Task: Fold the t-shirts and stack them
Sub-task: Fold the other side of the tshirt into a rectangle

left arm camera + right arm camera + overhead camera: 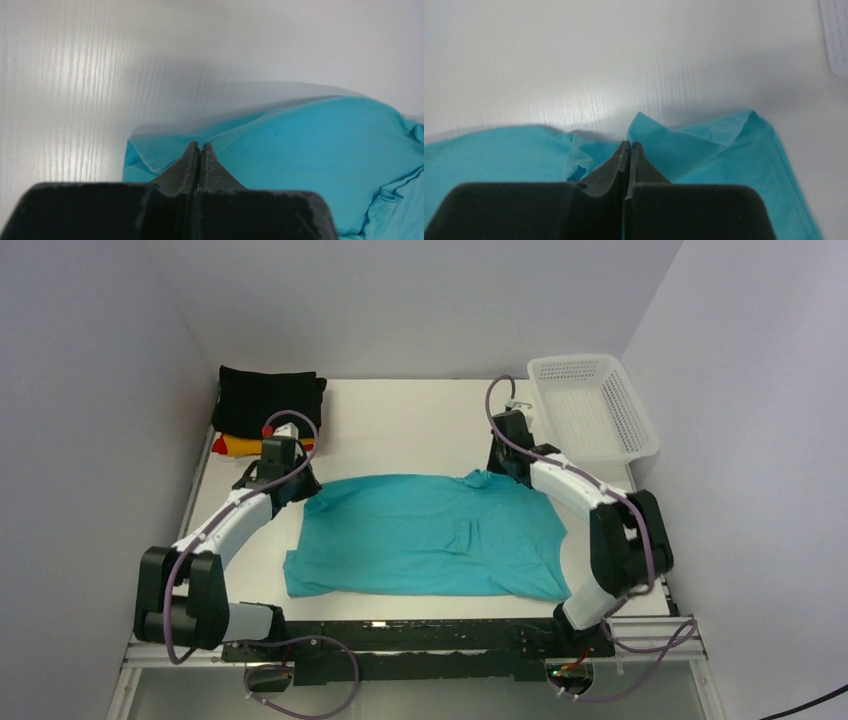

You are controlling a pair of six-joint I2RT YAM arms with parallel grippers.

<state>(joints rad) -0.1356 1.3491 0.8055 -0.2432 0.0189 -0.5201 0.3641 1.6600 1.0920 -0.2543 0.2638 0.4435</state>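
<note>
The teal t-shirt (420,535) lies spread across the middle of the table, with its far edge lifted at both corners. My left gripper (305,486) is shut on the shirt's far left corner; in the left wrist view the cloth (310,140) tents up at the closed tips (200,146). My right gripper (497,468) is shut on the far right part of the edge; the cloth (704,145) rises around its tips (629,145). A folded black t-shirt (268,400) sits at the far left on a yellow-orange one (232,447), with a bit of red (268,430) showing.
A white mesh basket (590,405) stands at the far right corner, and its edge shows in the right wrist view (836,35). Walls close in the table on the left, back and right. Bare white table (410,425) lies beyond the teal shirt.
</note>
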